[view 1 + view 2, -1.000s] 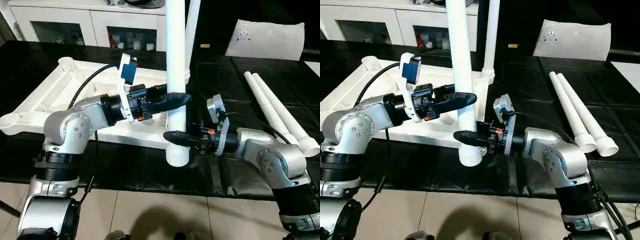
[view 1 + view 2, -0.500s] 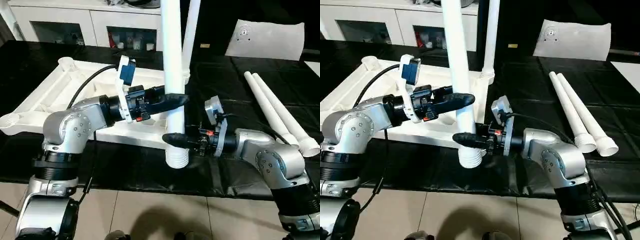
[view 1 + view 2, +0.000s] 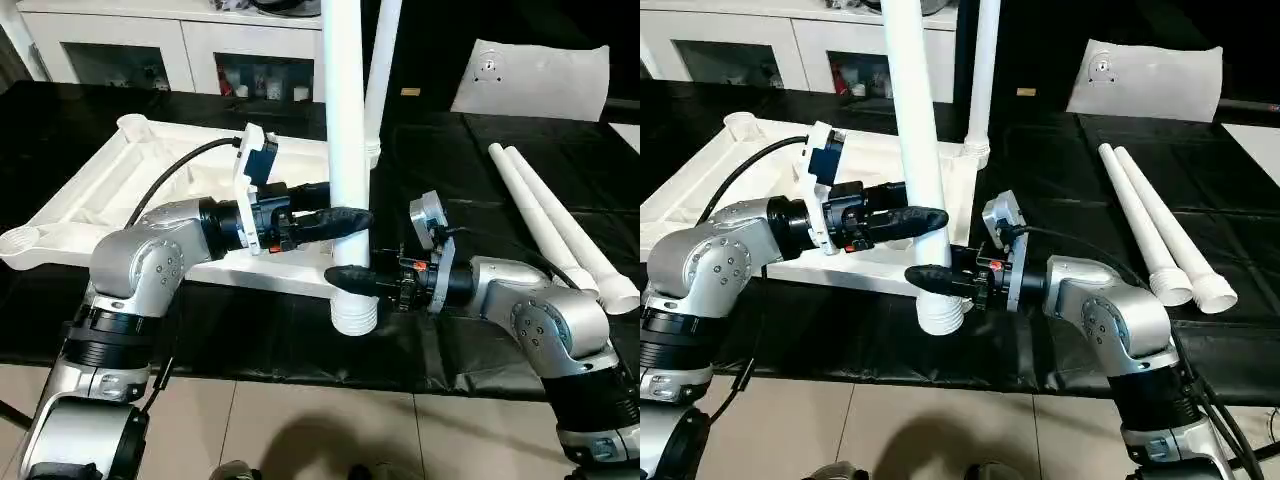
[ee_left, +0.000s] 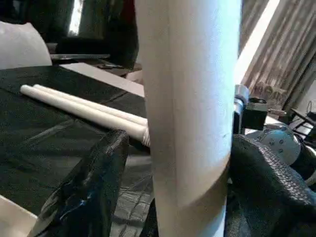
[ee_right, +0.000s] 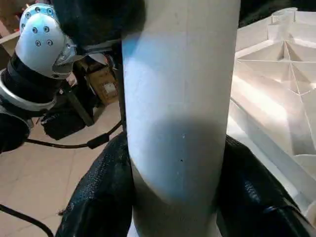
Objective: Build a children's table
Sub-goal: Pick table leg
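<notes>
1. Tabletop (image 3: pixel 150 180) lies upside down on the black mat (image 3: pixel 480 160), far left, ribs up, round sockets at the corners.
2. My left gripper (image 3: pixel 345 218) reaches in from the left; its fingers (image 4: pixel 94 192) sit either side of the held leg (image 3: pixel 343 140). One finger shows a gap to the leg, so it is not clamping yet.
3. Held leg stands nearly upright at centre, ribbed end (image 3: pixel 354 315) down, just off the near edge of the tabletop, not in a socket.
4. Second leg (image 3: pixel 382 60) stands upright just behind, its foot at the tabletop's far right corner.
5. My right gripper (image 3: pixel 352 278) comes in from the right, lower on the held leg, fingers (image 5: pixel 103 197) pressed onto both sides, pinching it.
6. Two loose legs (image 3: pixel 555 220) lie side by side on the mat, right, touching.
7. Flat white bag (image 3: pixel 530 80) far right. White cabinets (image 3: pixel 150 45) far left.
</notes>
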{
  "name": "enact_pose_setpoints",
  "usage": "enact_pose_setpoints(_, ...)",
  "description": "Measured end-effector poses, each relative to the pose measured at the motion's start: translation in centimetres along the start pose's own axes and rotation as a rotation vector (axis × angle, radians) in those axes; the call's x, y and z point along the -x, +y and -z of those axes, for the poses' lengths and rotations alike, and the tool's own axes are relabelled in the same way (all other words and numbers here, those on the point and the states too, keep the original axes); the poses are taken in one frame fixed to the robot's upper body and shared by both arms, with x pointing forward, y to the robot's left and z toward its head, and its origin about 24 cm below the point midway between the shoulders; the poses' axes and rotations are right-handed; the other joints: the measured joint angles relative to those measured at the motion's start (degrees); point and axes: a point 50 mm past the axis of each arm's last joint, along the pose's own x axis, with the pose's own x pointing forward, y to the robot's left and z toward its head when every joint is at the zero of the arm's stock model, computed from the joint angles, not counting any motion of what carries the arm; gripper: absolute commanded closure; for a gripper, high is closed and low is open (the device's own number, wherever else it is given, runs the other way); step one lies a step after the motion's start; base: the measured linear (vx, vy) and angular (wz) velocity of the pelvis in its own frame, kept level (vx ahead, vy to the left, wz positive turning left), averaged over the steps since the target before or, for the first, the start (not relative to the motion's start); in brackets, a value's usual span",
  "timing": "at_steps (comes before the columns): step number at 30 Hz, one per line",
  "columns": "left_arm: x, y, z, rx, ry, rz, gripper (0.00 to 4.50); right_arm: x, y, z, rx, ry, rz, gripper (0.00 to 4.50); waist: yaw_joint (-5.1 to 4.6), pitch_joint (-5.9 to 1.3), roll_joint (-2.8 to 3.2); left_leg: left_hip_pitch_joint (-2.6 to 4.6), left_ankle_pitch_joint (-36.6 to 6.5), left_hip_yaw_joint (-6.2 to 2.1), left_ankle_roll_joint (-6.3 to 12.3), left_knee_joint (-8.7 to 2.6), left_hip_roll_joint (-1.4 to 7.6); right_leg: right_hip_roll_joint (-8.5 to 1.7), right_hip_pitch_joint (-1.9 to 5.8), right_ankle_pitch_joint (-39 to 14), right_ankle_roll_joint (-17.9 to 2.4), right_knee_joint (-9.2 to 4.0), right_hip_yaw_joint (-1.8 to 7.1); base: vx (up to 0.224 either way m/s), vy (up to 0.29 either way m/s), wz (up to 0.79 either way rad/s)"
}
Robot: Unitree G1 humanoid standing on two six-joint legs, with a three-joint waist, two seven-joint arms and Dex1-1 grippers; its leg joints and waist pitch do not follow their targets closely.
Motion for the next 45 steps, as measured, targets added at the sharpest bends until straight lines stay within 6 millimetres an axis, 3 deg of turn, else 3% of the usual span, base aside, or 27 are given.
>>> enact_pose_setpoints(1,0.0,0.0,0.0,-0.003,0.000,0.003,1.59,0.0,0.0,0.0,0.000,0.000,0.000,2.61,0.00,0.00,0.00,0.00,0.00,0.00,0.00,0.00,0.00,0.00,0.00,0.00,0.00,0.00,0.00,0.000,0.000,0.00)
enact_pose_setpoints(2,-0.1,0.0,0.0,-0.004,0.000,0.002,2.02,0.0,0.0,0.0,0.000,0.000,0.000,2.61,-0.01,0.00,0.00,0.00,0.00,0.00,0.00,0.00,0.00,0.00,0.00,0.00,0.00,0.00,0.00,0.000,0.000,0.00)
enact_pose_setpoints(6,-0.2,0.0,0.1,-0.014,0.005,0.011,1.98,0.1,-0.1,0.0,0.004,0.005,0.004,2.61,0.00,0.00,0.00,0.00,0.00,0.00,0.00,0.00,0.00,0.00,-0.01,0.00,0.00,0.01,0.00,0.000,0.000,0.00)
enact_pose_setpoints(7,-0.1,0.0,0.0,-0.030,0.006,0.006,2.41,0.1,-0.1,0.0,0.004,0.006,0.005,2.61,0.00,0.00,0.00,0.00,0.00,0.00,0.00,0.00,0.00,0.00,0.00,0.00,0.00,0.01,0.00,0.000,0.000,0.00)
enact_pose_setpoints(24,-0.3,0.3,0.4,0.039,-0.011,-0.003,2.60,0.2,-0.4,0.1,0.031,0.020,0.035,2.62,-0.01,0.00,0.00,0.00,0.00,0.02,0.00,0.00,0.00,0.00,0.01,0.00,0.00,0.02,0.00,0.000,0.000,0.00)
enact_pose_setpoints(26,-0.4,0.7,0.3,0.053,-0.003,-0.030,2.63,0.0,-0.7,0.2,0.028,0.012,0.059,2.06,-0.01,0.00,0.00,0.00,0.01,0.02,0.00,0.00,0.00,0.00,0.00,0.00,-0.01,0.03,0.01,0.000,0.000,0.00)
enact_pose_setpoints(29,-0.5,1.1,-0.1,0.036,0.009,-0.065,2.64,-0.2,-0.9,0.0,0.040,-0.005,0.096,1.90,-0.05,0.00,0.00,0.00,0.01,0.01,0.00,0.00,0.00,0.00,0.02,0.00,-0.01,0.04,0.01,0.000,0.000,0.00)
enact_pose_setpoints(31,-0.3,1.3,-0.3,0.023,0.028,-0.099,2.64,-0.2,-1.1,0.1,0.043,-0.008,0.115,1.52,-0.12,0.00,0.00,-0.02,0.00,0.01,0.00,0.00,0.00,0.00,-0.02,0.00,-0.01,0.04,0.01,0.000,0.000,0.00)
enact_pose_setpoints(34,-0.2,1.5,-0.9,0.005,0.048,-0.127,2.64,-0.4,-1.1,0.0,0.039,-0.031,0.128,1.47,-0.08,0.00,0.00,0.00,0.00,0.02,0.00,0.00,0.01,0.00,-0.03,0.00,-0.01,0.04,0.00,0.000,0.000,0.00)
enact_pose_setpoints(37,-0.2,1.6,-1.2,-0.006,0.057,-0.138,2.64,-0.5,-1.3,-0.2,0.040,-0.042,0.144,1.08,-0.08,0.00,0.00,0.01,0.00,0.02,0.00,0.00,0.00,-0.01,-0.02,0.00,-0.01,0.03,0.01,0.000,0.000,0.00)
enact_pose_setpoints(45,-0.5,1.6,-1.0,-0.031,0.110,-0.088,2.64,-0.4,-1.8,-0.9,0.028,-0.049,0.176,1.04,-0.06,0.00,0.00,0.01,0.00,0.02,0.00,0.00,0.00,0.00,-0.03,0.01,-0.02,0.03,0.01,0.000,0.000,0.00)
